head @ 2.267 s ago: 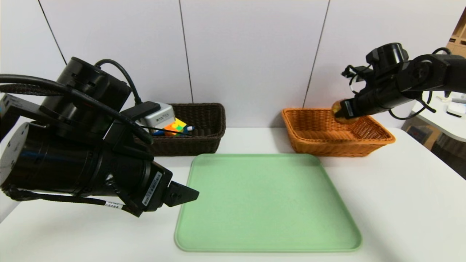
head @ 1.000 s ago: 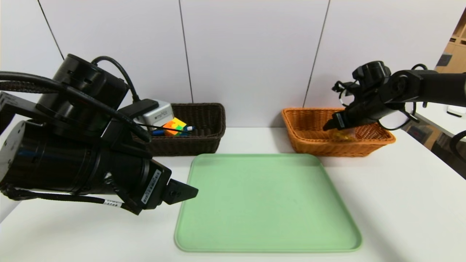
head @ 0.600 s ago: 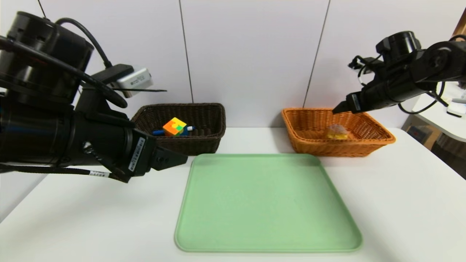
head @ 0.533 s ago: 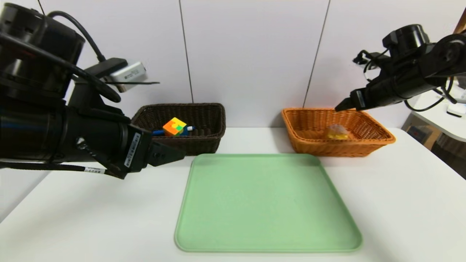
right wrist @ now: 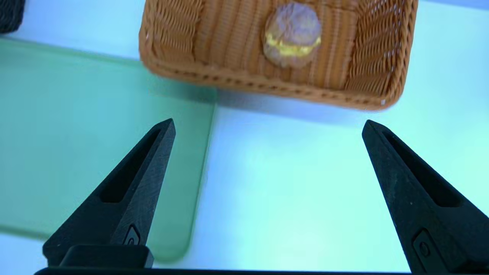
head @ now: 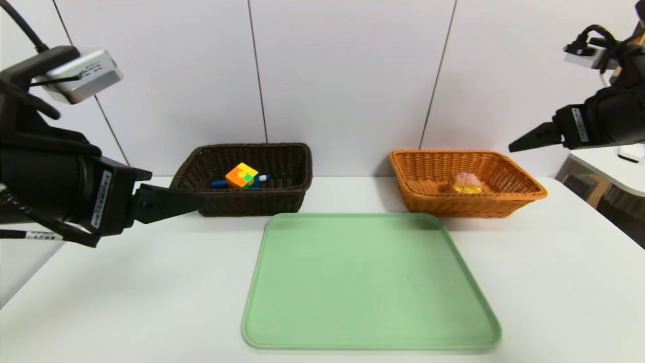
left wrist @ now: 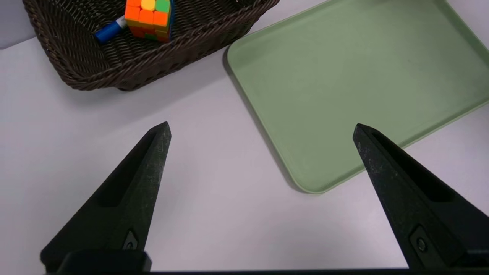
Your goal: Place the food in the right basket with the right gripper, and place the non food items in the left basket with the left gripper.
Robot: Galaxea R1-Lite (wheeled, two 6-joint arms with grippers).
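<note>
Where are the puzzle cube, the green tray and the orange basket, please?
Puzzle cube (head: 241, 176): head view, on its coloured faces.
Green tray (head: 372, 282): head view, bare middle.
Orange basket (right wrist: 275, 87): right wrist view, on the rim.

White wall (head: 352, 75) behind, thin dark seams (head: 257, 75). White table (head: 569, 282) before it, brightly lit. Far right: pale side table (head: 612, 169), wooden shelving partly visible.
</note>
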